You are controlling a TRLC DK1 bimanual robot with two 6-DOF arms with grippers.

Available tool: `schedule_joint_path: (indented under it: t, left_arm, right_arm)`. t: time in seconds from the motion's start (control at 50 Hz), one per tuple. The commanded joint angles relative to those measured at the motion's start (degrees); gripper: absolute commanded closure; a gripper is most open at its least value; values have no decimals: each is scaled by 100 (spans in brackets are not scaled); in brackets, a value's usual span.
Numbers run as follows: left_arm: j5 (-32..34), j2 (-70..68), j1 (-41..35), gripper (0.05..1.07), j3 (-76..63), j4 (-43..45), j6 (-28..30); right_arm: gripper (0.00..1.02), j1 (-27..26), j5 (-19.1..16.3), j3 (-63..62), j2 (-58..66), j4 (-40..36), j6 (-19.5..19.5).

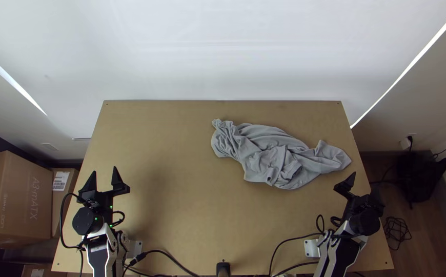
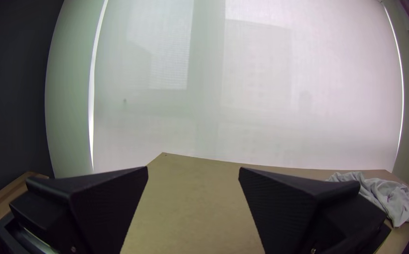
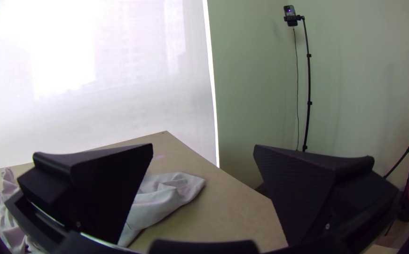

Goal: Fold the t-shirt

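W/ L gripper [image 2: 193, 168] & R gripper [image 3: 203, 146] fingers wide, prob best pinch bunched tee [image 1: 269, 149] at far-left & right ends, lift gently, spread flat b4 folding.

Place: robotics lab or similar workspace
Table [image 1: 182, 215]: wooden, mounted with robot arms [image 1: 98, 254]
Stand [image 3: 309, 82]: topped by camera [image 3: 290, 15], right
Boxes [image 1: 25, 197]: cardboard, left
Cable [image 1: 397, 233]: tangled on floor [image 1: 428, 249], right
Blind [image 2: 261, 94]: pale, far side

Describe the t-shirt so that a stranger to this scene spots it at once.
Find the light wooden table, then its far right part. There lies the grey t-shirt, bunched into a long, wrinkled heap. Its soft cloth sets it apart from the black right end effector near it.
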Motion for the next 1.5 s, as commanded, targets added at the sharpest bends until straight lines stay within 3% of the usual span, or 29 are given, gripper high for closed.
schedule_joint_path:
  t: [0.0, 0.74, 0.82, 0.92, 1.04, 1.24, 1.48]
  left_arm:
    - [-11, -36, 41, 10, -211, -159, 107]
    - [-11, -36, 32, 10, -211, -159, 98]
    - [-11, -36, 32, 10, -211, -159, 107]
    - [-11, -36, 32, 10, -211, -159, 107]
    - [-11, -36, -12, 10, -211, -167, -332]
    - [-99, -45, 58, 10, -193, -176, -332]
    - [-90, 113, -276, 10, 817, -818, -60]
  right_arm:
    - [3, -30, 34, -53, -43, -74, -42]
    - [3, -30, 34, -53, -43, -74, -42]
    - [3, 31, 26, -53, -43, -74, 195]
    - [3, 14, 26, -53, -43, -74, 204]
    - [3, 22, 26, -53, -43, -82, 213]
    - [3, 181, 26, -36, -60, -39, 266]
    - [3, 339, -379, 500, -43, -21, 125]
